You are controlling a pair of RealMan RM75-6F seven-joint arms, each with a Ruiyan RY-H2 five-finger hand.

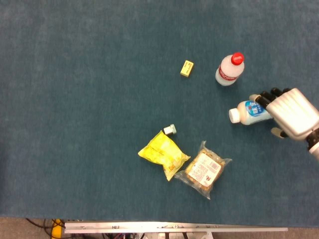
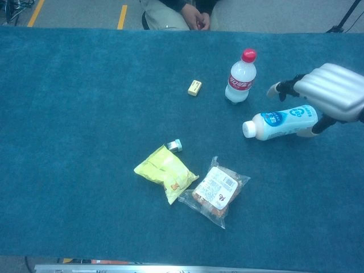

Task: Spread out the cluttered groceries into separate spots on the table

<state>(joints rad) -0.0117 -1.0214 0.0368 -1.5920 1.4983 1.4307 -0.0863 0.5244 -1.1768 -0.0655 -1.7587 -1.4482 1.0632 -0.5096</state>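
Your right hand (image 2: 333, 94) sits at the table's right edge, above the base end of the white milk bottle (image 2: 278, 123), which lies on its side on the blue tablecloth (image 2: 85, 114) with its cap pointing left. Your fingers (image 2: 282, 88) are spread apart over the bottle and the thumb sits just beside its base; the hand grips nothing. Your left hand shows in neither view.

The upright red-capped clear bottle (image 2: 240, 77) stands near the milk bottle, further from you. A small yellow box (image 2: 194, 87) lies well left of it. Nearer you, the yellow snack bag (image 2: 165, 172) and the clear packet of baked snacks (image 2: 215, 190) lie touching, with a small capped vial (image 2: 174, 145) just beside the bag's far corner.
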